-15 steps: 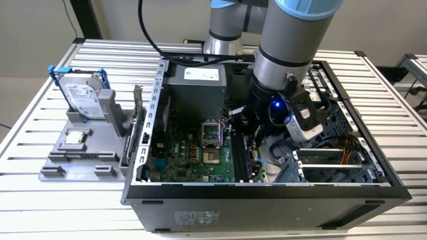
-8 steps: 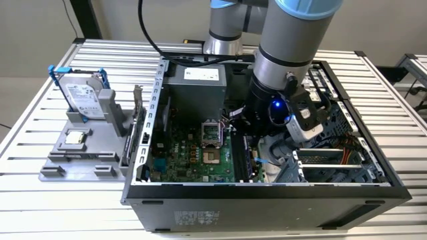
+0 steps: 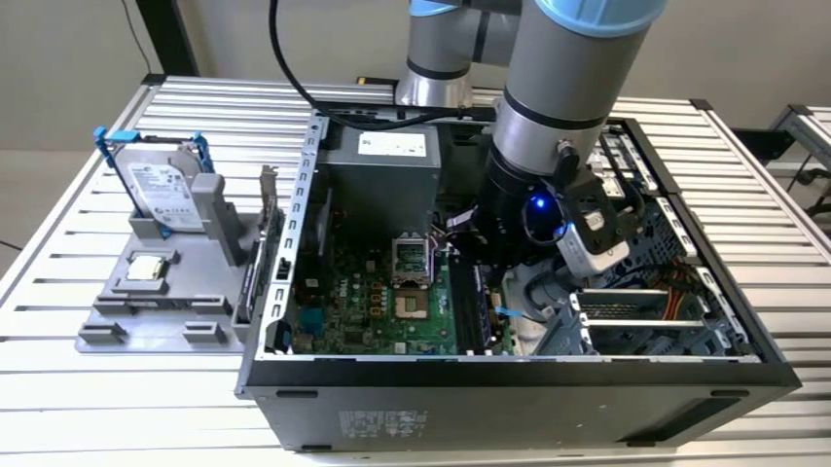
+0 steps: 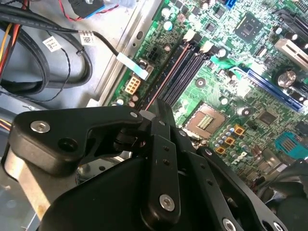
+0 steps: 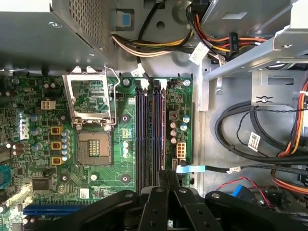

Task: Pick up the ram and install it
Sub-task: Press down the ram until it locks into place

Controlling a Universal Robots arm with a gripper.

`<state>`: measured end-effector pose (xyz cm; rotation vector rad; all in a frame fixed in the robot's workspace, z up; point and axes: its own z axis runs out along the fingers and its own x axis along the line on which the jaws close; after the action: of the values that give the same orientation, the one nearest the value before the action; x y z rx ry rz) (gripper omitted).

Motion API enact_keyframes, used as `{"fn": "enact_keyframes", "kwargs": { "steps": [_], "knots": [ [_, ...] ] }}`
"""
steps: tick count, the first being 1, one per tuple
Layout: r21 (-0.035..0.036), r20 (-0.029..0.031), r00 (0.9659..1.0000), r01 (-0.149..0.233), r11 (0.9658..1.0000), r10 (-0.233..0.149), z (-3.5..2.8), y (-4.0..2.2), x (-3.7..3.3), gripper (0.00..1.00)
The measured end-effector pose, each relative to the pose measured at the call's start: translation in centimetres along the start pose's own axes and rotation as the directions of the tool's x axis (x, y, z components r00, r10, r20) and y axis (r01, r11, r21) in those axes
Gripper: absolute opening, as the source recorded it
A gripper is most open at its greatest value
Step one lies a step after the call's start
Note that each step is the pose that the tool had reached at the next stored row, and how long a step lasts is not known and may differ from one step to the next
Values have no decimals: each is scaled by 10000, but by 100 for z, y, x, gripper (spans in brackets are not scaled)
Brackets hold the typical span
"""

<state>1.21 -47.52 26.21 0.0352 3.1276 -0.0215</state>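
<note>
My gripper (image 4: 153, 113) is down inside the open computer case (image 3: 520, 384), right over the dark memory slots (image 5: 142, 130) of the green motherboard (image 3: 377, 302). Its black fingers stand close together, shut on the ram (image 4: 166, 77). The ram shows edge-on as a thin reddish-brown line running from the fingertips along one slot to the white latch. In the first wrist view the same edge of the ram (image 5: 155, 130) lies in line with the gripper (image 5: 165, 174). The rest of the stick is hidden under the fingers.
The empty processor socket (image 5: 94, 144) lies beside the slots. Bundles of cables (image 5: 250, 144) and a metal drive cage (image 3: 636, 316) crowd the other side. Outside the case, on the exterior view's left, a grey fixture (image 3: 156, 321) holds a hard drive (image 3: 162, 190) and a processor chip (image 3: 150, 268).
</note>
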Motion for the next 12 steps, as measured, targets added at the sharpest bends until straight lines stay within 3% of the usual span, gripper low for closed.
{"fn": "enact_keyframes", "kwargs": {
  "steps": [9,12],
  "knots": [
    [26,0,10000,9,10000,-9,0,0,0,0],
    [21,6,9988,482,9988,-482,1,0,0,0]
  ]
}}
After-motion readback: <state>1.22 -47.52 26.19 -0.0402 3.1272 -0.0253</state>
